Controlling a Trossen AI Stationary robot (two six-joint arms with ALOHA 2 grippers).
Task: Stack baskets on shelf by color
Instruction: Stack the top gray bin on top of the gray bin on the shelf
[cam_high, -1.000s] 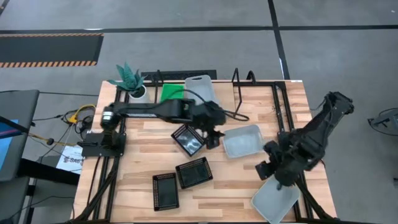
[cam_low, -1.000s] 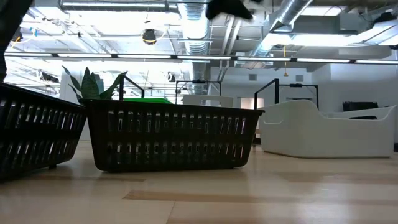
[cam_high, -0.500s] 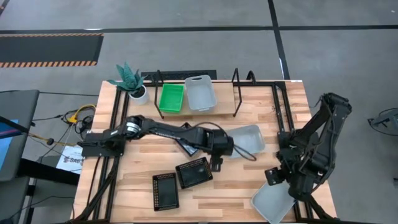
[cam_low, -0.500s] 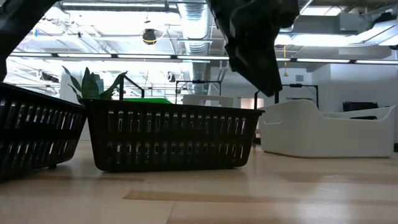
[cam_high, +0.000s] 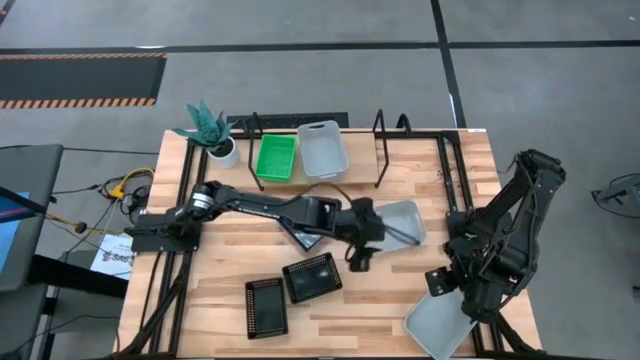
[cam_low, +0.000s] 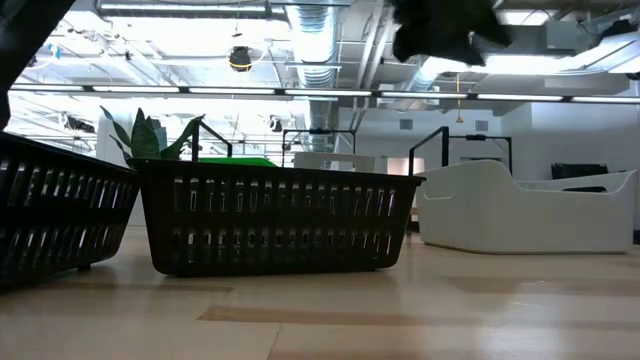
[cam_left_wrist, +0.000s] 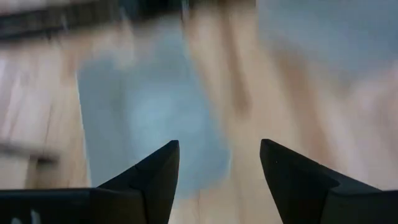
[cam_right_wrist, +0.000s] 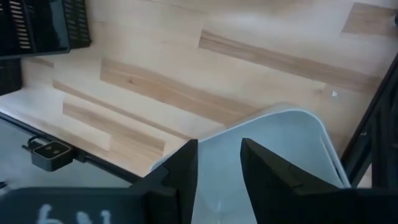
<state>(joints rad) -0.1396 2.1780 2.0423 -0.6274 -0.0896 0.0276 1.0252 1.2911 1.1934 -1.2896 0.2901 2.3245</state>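
Observation:
The shelf (cam_high: 390, 150) stands along the table's far edge and carries a green basket (cam_high: 276, 158) and a white basket (cam_high: 322, 148). Another white basket (cam_high: 402, 222) rests mid-table, and a third (cam_high: 440, 325) lies at the near right corner, partly over the edge. One black basket (cam_high: 303, 232) sits under my left arm; two more (cam_high: 312, 277) (cam_high: 266, 305) lie nearer. My left gripper (cam_high: 358, 258) is open just left of the middle white basket (cam_left_wrist: 143, 118). My right gripper (cam_high: 437, 283) is open, its fingers over the corner basket's rim (cam_right_wrist: 273, 115).
A potted plant (cam_high: 212, 135) stands at the far left corner beside the shelf. Black frame rails run along the table's left side (cam_high: 165, 290) and right side (cam_high: 455, 180). In the low view a black basket (cam_low: 275, 215) fills the middle, with the white basket (cam_low: 520, 205) to its right.
My left arm has swung from the far side, above the black basket, toward the near edge and the right. It now ends beside the middle white basket. My right arm has drawn slightly toward the near edge, over the corner basket. No basket has moved.

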